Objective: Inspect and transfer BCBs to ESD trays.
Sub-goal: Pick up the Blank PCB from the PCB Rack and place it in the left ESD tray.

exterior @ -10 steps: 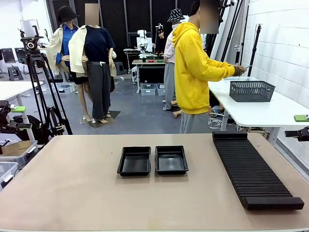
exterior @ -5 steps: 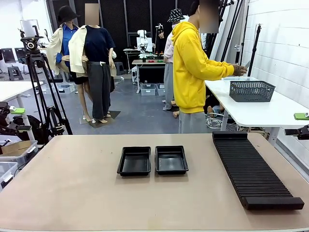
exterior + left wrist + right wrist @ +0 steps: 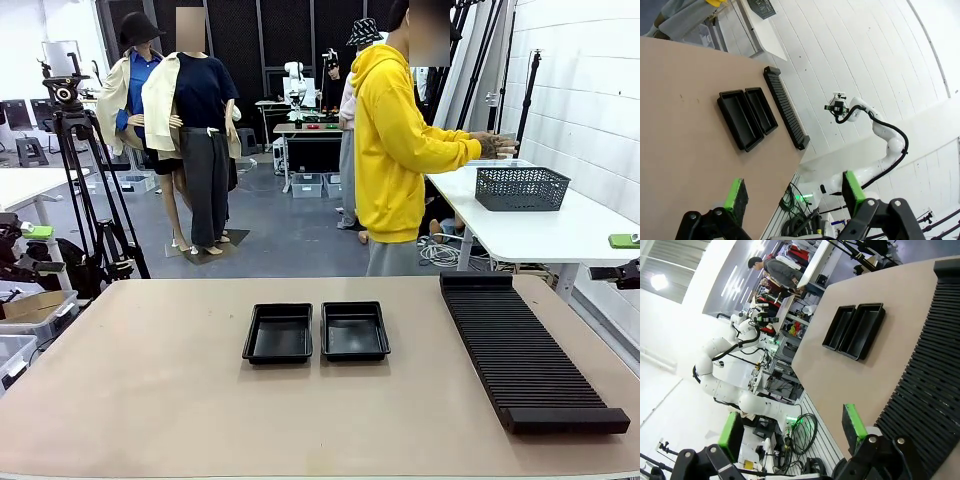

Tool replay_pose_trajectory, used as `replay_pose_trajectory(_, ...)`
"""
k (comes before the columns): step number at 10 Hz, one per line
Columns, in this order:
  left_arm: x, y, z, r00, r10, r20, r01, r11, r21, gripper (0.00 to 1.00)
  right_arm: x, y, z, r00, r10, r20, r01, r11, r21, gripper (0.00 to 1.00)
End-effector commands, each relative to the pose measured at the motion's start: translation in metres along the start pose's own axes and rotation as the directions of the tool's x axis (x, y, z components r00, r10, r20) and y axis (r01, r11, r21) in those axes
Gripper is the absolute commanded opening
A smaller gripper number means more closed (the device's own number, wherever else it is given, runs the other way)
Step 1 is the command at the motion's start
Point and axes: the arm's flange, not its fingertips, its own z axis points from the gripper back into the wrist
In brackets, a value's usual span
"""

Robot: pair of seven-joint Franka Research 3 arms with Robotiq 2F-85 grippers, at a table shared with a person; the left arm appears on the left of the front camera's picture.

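Two ESD trays [image 3: 278, 333] [image 3: 355, 331] sit side by side, nearly touching, near the middle of the tan surface [image 3: 150, 400], long sides parallel. Both are upright, with their glossy black floors in plain view. A long black ribbed rack [image 3: 525, 350] lies on the right part of the surface, well apart from the trays, running from the far edge toward the robot.

In the left wrist view the left hand [image 3: 794, 192] is spread wide with nothing between its green pads, raised off the surface, off to the side of the trays [image 3: 746, 117]. In the right wrist view the right hand [image 3: 792, 427] is likewise spread wide and holds nothing, off to the right of the rack [image 3: 930, 390].

A person [image 3: 395, 150] in a yellow hooded top stands beyond the far edge, turned toward a white side table [image 3: 540, 235], arms extended next to a grey mesh basket [image 3: 521, 187].
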Motion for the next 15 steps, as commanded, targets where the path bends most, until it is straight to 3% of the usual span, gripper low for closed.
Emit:
replay_pose_trajectory(1,0.0010,-0.0013,0.0007,1.000,0.000,0.010,0.000,1.000,-0.013,1.00,-0.0010,-0.0002,0.0001,1.000,-0.001,-0.005,0.001,1.000,-0.001,1.00)
replay_pose_trajectory(15,0.0010,-0.0013,0.0007,1.000,0.000,0.010,0.000,1.000,-0.013,1.00,-0.0010,-0.0002,0.0001,1.000,-0.001,-0.005,0.001,1.000,-0.001,1.00)
